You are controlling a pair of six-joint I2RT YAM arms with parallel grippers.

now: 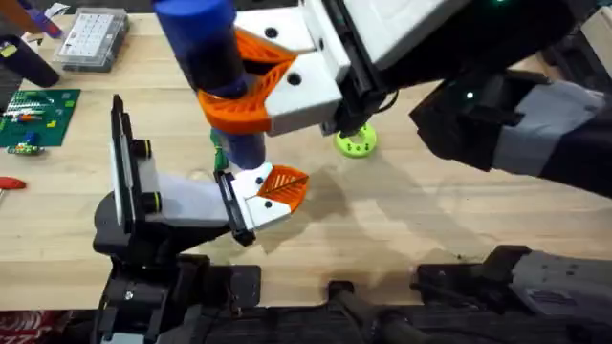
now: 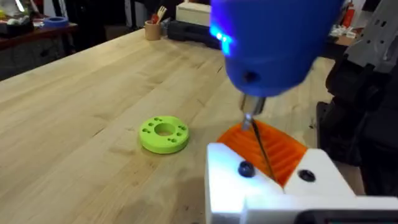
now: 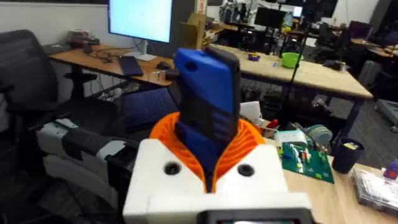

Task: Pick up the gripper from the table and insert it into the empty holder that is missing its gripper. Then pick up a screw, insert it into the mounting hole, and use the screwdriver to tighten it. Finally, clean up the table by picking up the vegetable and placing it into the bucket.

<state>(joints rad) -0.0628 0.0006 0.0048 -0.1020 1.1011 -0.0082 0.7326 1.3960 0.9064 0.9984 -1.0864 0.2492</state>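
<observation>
Step in hand, by judgement: tightening the screw. Nearest the bases, the holder (image 1: pixel 158 196), the robot's own left gripper, is held above the table (image 1: pixel 430 210), the gripper (image 1: pixel 273 189) already seated at its end, orange tip pointing right. Directly above it, the right gripper (image 1: pixel 258 91) clamps its orange-padded fingers (image 3: pixel 249 140) around the blue screwdriver (image 1: pixel 215 57), held roughly upright with the body rising toward the camera. In the left wrist view, the metal bit (image 2: pixel 258 140) descends beside an orange ribbed pad and a white block with two dark holes; whether it meets a screw head cannot be told. The left fingers are shut. Farther off, a lime-green disc (image 1: pixel 356 143) lies on the table. The next move calls for keeping the bit square in the mounting hole while driving.
</observation>
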